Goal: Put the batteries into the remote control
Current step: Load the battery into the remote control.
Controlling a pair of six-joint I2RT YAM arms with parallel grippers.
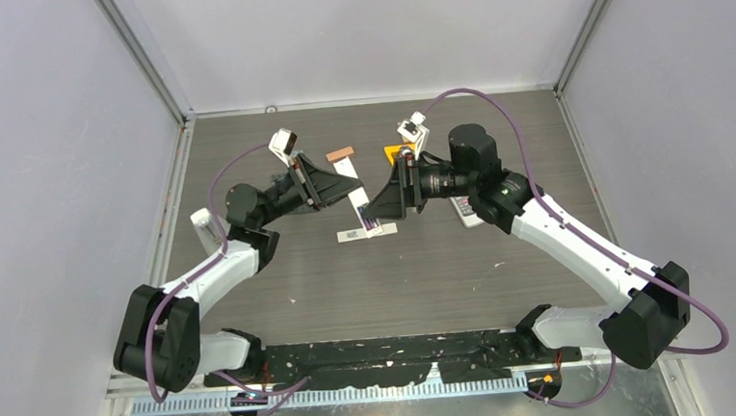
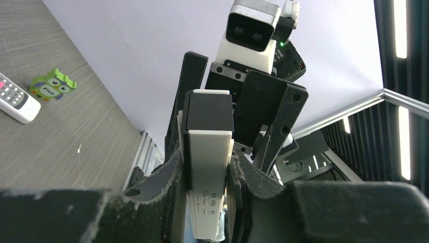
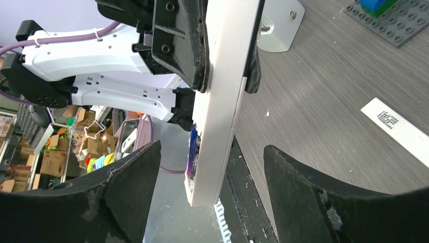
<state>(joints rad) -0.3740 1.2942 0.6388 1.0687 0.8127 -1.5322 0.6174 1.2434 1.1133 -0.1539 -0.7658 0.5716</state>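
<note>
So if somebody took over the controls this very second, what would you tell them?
Left gripper: shut on the white remote, which it holds in the air.
Right gripper: open, fingers either side of the remote's end, not touching it.
A blue-purple battery sits in the open compartment. Another battery is visible beside it.
A white labelled strip, probably the cover, lies on the table.
Left to do: check the remaining batteries, then refit the cover.
</note>
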